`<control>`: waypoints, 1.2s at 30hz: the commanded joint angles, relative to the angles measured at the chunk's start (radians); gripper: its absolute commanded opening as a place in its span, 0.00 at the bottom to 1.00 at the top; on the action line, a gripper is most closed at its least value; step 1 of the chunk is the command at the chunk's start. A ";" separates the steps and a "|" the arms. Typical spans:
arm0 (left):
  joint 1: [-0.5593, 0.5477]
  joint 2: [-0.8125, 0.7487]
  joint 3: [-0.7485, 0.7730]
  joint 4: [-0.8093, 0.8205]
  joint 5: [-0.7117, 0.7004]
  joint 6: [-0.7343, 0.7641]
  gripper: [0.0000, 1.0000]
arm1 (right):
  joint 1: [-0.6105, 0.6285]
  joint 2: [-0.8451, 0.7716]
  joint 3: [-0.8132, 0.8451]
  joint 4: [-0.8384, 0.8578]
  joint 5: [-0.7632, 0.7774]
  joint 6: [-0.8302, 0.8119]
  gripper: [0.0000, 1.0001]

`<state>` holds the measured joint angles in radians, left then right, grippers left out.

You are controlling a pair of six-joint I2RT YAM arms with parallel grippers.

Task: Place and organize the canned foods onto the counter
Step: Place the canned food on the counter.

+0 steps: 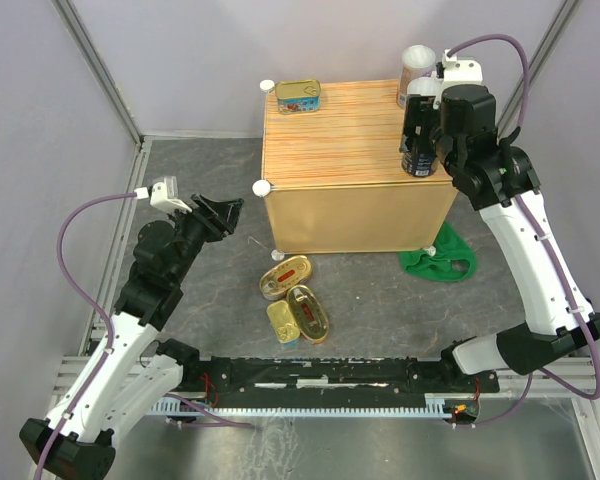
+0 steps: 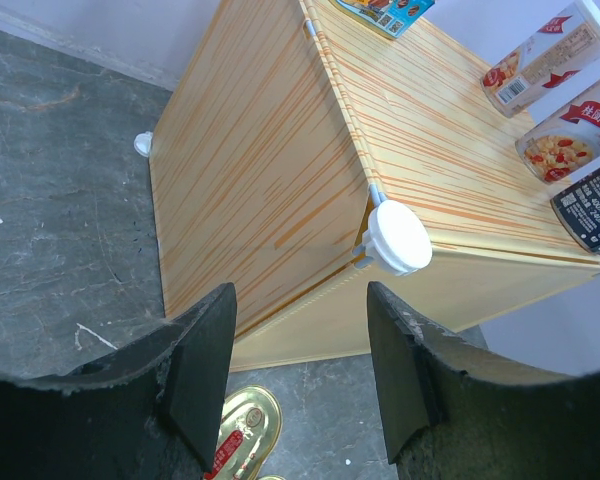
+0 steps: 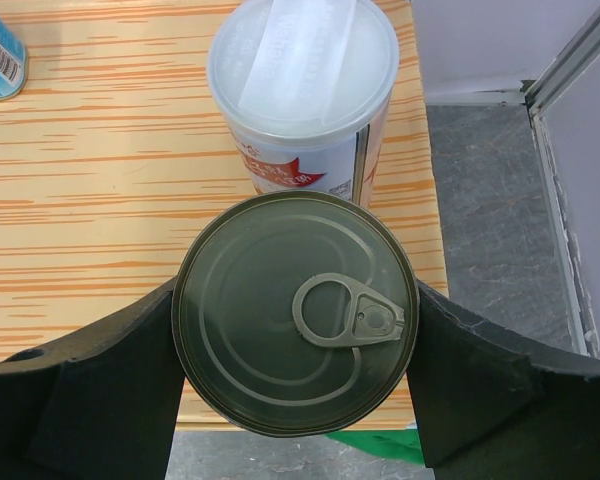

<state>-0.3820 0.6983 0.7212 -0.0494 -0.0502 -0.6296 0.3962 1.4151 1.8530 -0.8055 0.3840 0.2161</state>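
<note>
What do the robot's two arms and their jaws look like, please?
Both the left arm and right arm have white links joined by black joint housings. A purple cable loops from each white wrist camera down the arm. The jaws are broad, matte black, tapering plates with rough edges.

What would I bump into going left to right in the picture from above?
Left pincer, open and empty → three loose gold tins → dark can, gripped by the right pincer.
</note>
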 commanded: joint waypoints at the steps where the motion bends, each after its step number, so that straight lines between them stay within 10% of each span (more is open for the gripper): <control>1: -0.003 -0.006 0.034 0.048 0.008 0.039 0.62 | -0.010 -0.025 0.077 0.059 0.019 -0.004 0.18; 13: -0.003 -0.026 0.030 0.032 0.009 0.038 0.64 | -0.009 -0.012 0.098 0.022 -0.008 0.009 0.81; 36: -0.002 -0.054 0.021 -0.011 -0.012 0.030 0.72 | -0.009 -0.065 0.149 0.016 -0.038 0.014 0.99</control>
<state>-0.3820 0.6548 0.7212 -0.0673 -0.0513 -0.6296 0.3908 1.4078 1.9488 -0.8272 0.3649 0.2226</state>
